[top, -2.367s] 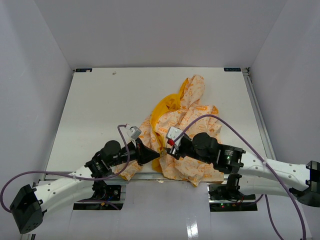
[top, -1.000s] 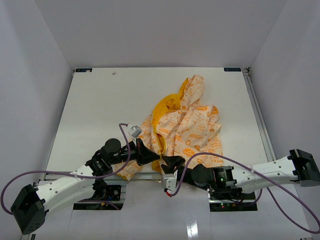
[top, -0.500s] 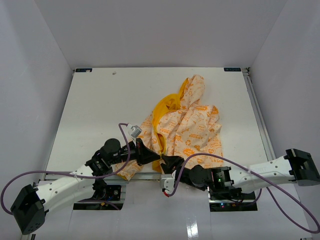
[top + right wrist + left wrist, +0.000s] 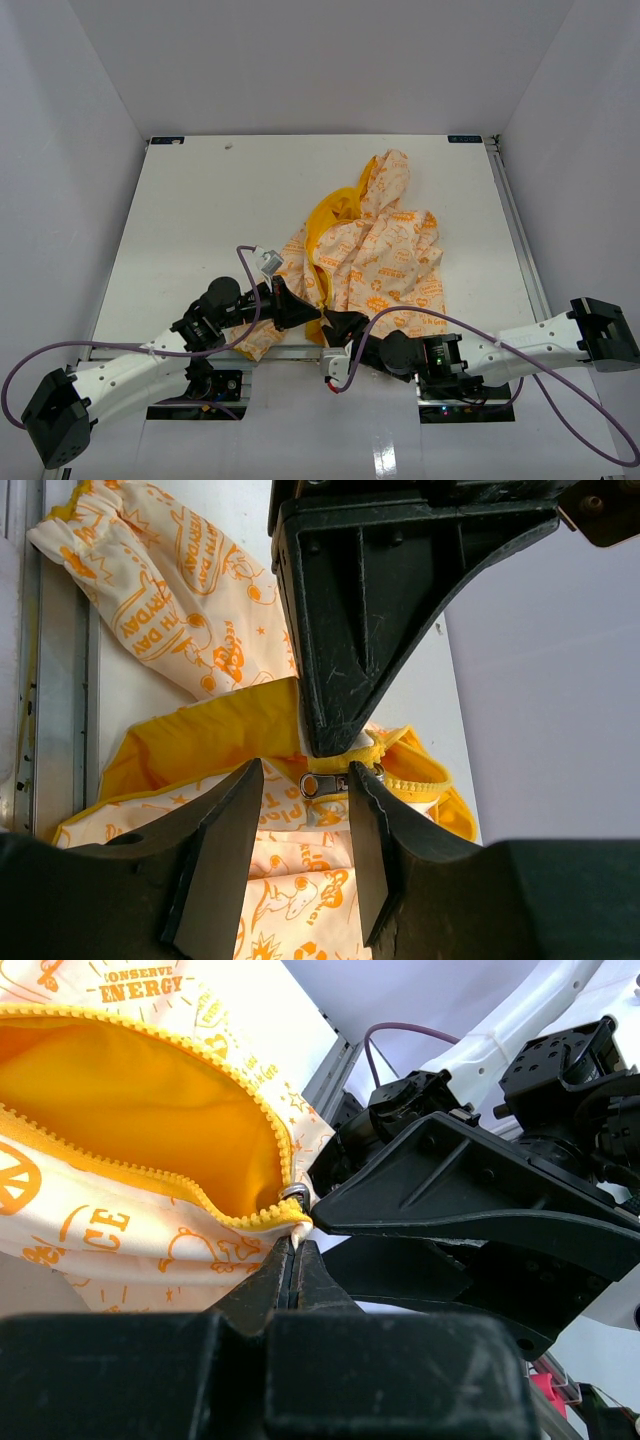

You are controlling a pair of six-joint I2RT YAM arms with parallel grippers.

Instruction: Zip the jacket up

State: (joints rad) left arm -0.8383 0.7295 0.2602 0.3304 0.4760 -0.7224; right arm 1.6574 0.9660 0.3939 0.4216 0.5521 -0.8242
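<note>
Cream-white cloth with orange print, crumpled on the white table (image 4: 200, 220), right of centre and reaching down to the near edge: the jacket (image 4: 385, 250). Lying open at the front, with bright yellow lining (image 4: 325, 215) showing in a fold along its left side. One cream end stretched toward the far wall.

Down at the near hem, two black grippers tip to tip. Pressed together, the left gripper (image 4: 297, 1252), pinching the cream corner of cloth just below the foot of the zipper. Spread apart, the right gripper (image 4: 305, 770), with one finger on either side of the slider and neither finger seen touching it.

Yellow zipper teeth (image 4: 200, 1050), parting into two rows from the foot, yellow lining between them.

Small and silver, the slider (image 4: 322, 783), sitting at the very bottom of the zipper, just beside the tip of the left gripper, its pull tab lying between the right fingers.
</note>
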